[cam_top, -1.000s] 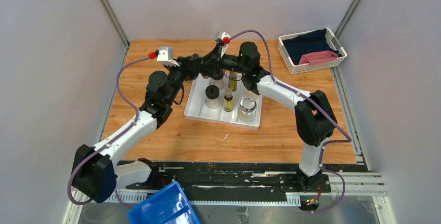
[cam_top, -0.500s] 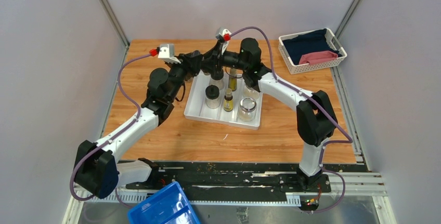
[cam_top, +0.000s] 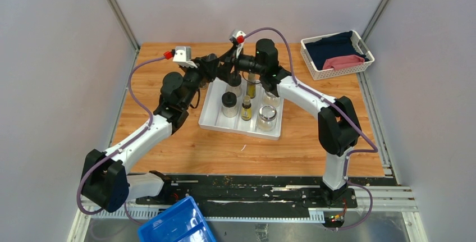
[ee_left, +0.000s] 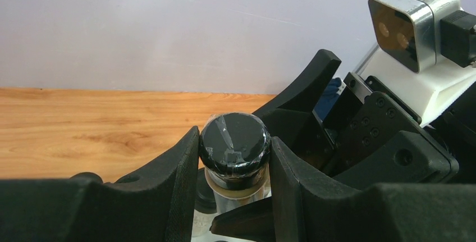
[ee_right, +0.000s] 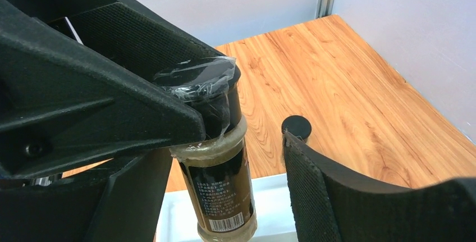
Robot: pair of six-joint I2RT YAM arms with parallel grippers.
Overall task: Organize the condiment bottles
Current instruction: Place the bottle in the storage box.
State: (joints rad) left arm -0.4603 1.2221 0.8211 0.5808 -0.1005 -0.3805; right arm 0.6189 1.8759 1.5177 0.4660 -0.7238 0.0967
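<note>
One dark-capped bottle is clamped by its cap in the left gripper, over the far end of the white tray. It is flanked by the right gripper, whose jaws are parted and not closed on it.

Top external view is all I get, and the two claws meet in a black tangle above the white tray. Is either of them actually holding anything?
Observer: Yes. The left wrist view shows the left gripper shut on the black cap of a bottle.
Operator: And the other claw?
Observer: In the right wrist view the right gripper is open, with a clear gap between one of its jaws and that bottle's side.
Operator: What sort of bottle is it?
Observer: Clear, with a dark label and a barcode near its base, and clear film wrapped over the cap.
</note>
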